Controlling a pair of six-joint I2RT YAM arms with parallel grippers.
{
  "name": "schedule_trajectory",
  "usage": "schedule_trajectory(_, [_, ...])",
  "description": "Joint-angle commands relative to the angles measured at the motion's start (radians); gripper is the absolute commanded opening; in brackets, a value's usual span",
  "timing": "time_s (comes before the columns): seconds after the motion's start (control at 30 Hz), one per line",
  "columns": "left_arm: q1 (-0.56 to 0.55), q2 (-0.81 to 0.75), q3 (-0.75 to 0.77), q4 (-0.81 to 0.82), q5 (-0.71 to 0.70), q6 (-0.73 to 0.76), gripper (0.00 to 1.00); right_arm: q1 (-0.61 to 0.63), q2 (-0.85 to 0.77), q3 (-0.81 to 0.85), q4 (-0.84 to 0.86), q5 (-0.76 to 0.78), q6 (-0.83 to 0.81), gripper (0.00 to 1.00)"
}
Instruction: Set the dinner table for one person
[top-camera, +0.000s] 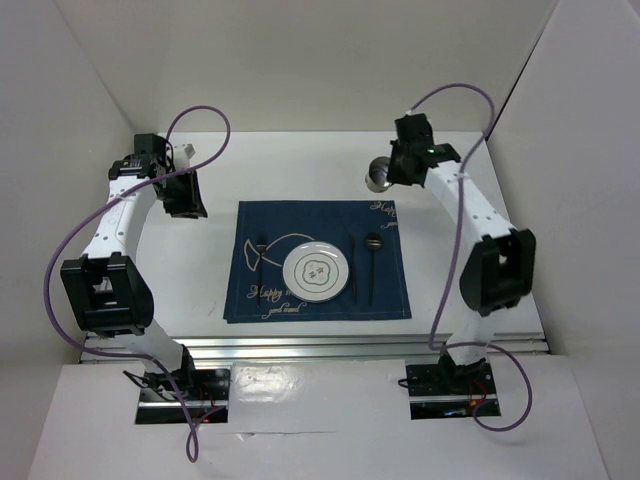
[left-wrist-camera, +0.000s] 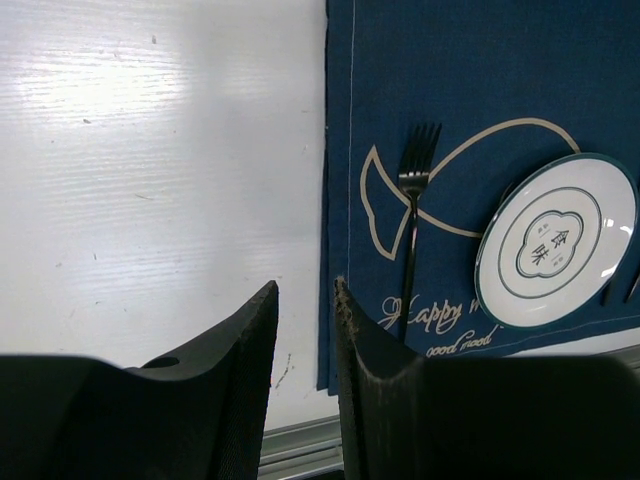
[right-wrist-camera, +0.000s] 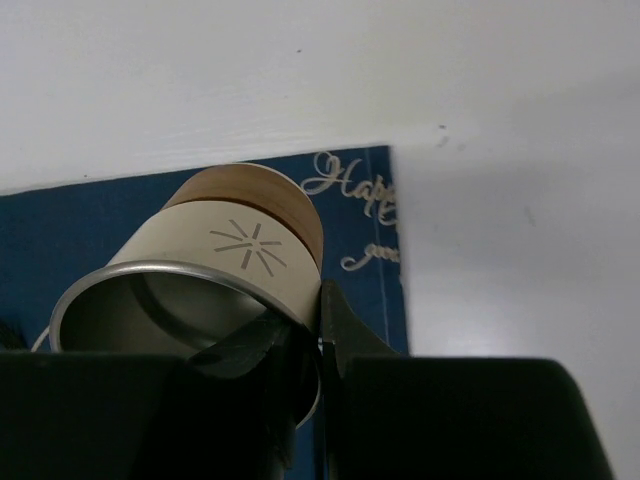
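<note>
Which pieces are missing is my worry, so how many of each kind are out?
Placemat: 1
Plate: 1
Fork: 1
Knife: 1
Spoon: 1
Cup: 1
Total: 6

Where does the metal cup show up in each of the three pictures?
Top external: cup upper right, just beyond the navy placemat, at its far right corner.
Left wrist: not in it.
Right wrist: cup lower left, its rim pinched in the right gripper.
Shared landmark: the placemat, in all three.
</note>
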Motion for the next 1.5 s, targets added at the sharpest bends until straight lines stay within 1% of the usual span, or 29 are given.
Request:
schedule_trajectory(0.0, [0.006, -0.006, 0.028, -0.003, -0.024, 0.022, 0.35, 0.037, 0.158, 0.085, -0.01, 0.037, -0.024, 0.0])
schedule_trajectory(0.03, [0.006, -0.006, 0.028, -0.003, -0.024, 0.022, 0.35, 0.037, 0.184, 0.133, -0.01, 0.037, -0.024, 0.0])
schedule_trajectory(0.1, [0.006, -0.006, 0.028, -0.003, -0.033, 0.022, 0.35, 0.048, 0.252, 0.167, -0.01, 0.037, -0.033, 0.0])
schedule_trajectory(0.23, [0.006, -0.006, 0.028, -0.003, -0.033, 0.031, 0.35, 0.066, 0.338, 0.228, -0.01, -0.03, -0.042, 0.0])
schedule_trajectory(0.33, [0.006, 0.003, 0.028, -0.003, -0.042, 0.031, 0.35, 0.075, 0.402, 0.268, -0.076, -0.03, -0.032, 0.0])
schedule_trajectory(0.5, [0.006, 0.003, 0.028, -0.003, -0.043, 0.031, 0.35, 0.075, 0.436, 0.288, -0.11, -0.05, -0.023, 0.0])
schedule_trajectory(0.67, [0.006, 0.003, 0.028, -0.003, -0.043, 0.031, 0.35, 0.066, 0.436, 0.288, -0.165, -0.101, -0.012, 0.0])
schedule_trajectory(0.73, [0.006, 0.003, 0.019, -0.003, -0.043, 0.031, 0.35, 0.066, 0.436, 0.262, -0.165, -0.11, -0.012, 0.0])
schedule_trajectory(0.87, [0.006, 0.003, 0.019, -0.003, -0.033, 0.031, 0.35, 0.057, 0.454, 0.262, -0.194, -0.11, -0.012, 0.0])
schedule_trajectory(0.9, [0.006, 0.003, 0.019, -0.003, -0.033, 0.031, 0.35, 0.057, 0.455, 0.262, -0.194, -0.11, -0.012, 0.03])
schedule_trajectory(0.93, [0.006, 0.003, 0.019, -0.003, -0.033, 0.031, 0.35, 0.057, 0.455, 0.251, -0.185, -0.11, -0.012, 0.12])
schedule_trajectory(0.97, [0.006, 0.003, 0.019, -0.003, -0.033, 0.031, 0.35, 0.057, 0.455, 0.251, -0.185, -0.11, -0.012, 0.16])
schedule_trajectory(1.03, [0.006, 0.003, 0.019, -0.003, -0.033, 0.031, 0.35, 0.057, 0.455, 0.24, -0.173, -0.122, -0.012, 0.2])
schedule_trajectory(1.07, [0.006, 0.003, 0.019, -0.003, -0.033, 0.04, 0.35, 0.057, 0.455, 0.24, -0.159, -0.134, -0.012, 0.23])
schedule_trajectory(1.1, [0.006, 0.003, 0.019, -0.003, -0.033, 0.041, 0.35, 0.057, 0.441, 0.24, -0.15, -0.135, -0.012, 0.23])
schedule_trajectory(1.13, [0.006, 0.003, 0.019, -0.003, -0.033, 0.041, 0.35, 0.057, 0.441, 0.24, -0.15, -0.135, -0.012, 0.26])
schedule_trajectory(1.17, [0.006, 0.003, 0.019, -0.003, -0.033, 0.041, 0.35, 0.057, 0.426, 0.25, -0.15, -0.135, -0.012, 0.36])
schedule_trajectory(1.23, [0.006, 0.003, 0.019, -0.003, -0.033, 0.041, 0.35, 0.057, 0.407, 0.265, -0.15, -0.124, -0.021, 0.45])
schedule_trajectory(1.27, [0.006, 0.003, 0.019, -0.003, -0.033, 0.041, 0.35, 0.057, 0.407, 0.291, -0.166, -0.124, -0.021, 0.52])
schedule_trajectory(1.3, [0.006, 0.003, 0.019, -0.003, -0.033, 0.041, 0.35, 0.057, 0.392, 0.306, -0.197, -0.115, -0.03, 0.55])
schedule_trajectory(1.33, [0.006, 0.003, 0.019, -0.003, -0.033, 0.041, 0.35, 0.057, 0.381, 0.32, -0.209, -0.096, -0.03, 0.55])
schedule_trajectory(1.37, [0.006, 0.003, 0.019, -0.003, -0.033, 0.041, 0.35, 0.057, 0.361, 0.329, -0.209, -0.083, -0.03, 0.57])
schedule_trajectory(1.4, [0.006, -0.006, 0.019, -0.012, -0.033, 0.041, 0.35, 0.057, 0.3, 0.329, -0.209, -0.066, -0.02, 0.58])
schedule_trajectory(1.43, [0.006, -0.006, 0.028, -0.012, -0.044, 0.041, 0.35, 0.057, 0.259, 0.307, -0.209, -0.032, -0.019, 0.66])
schedule_trajectory(1.47, [0.006, -0.006, 0.028, -0.012, -0.044, 0.041, 0.35, 0.057, 0.211, 0.25, -0.188, -0.023, -0.003, 0.69])
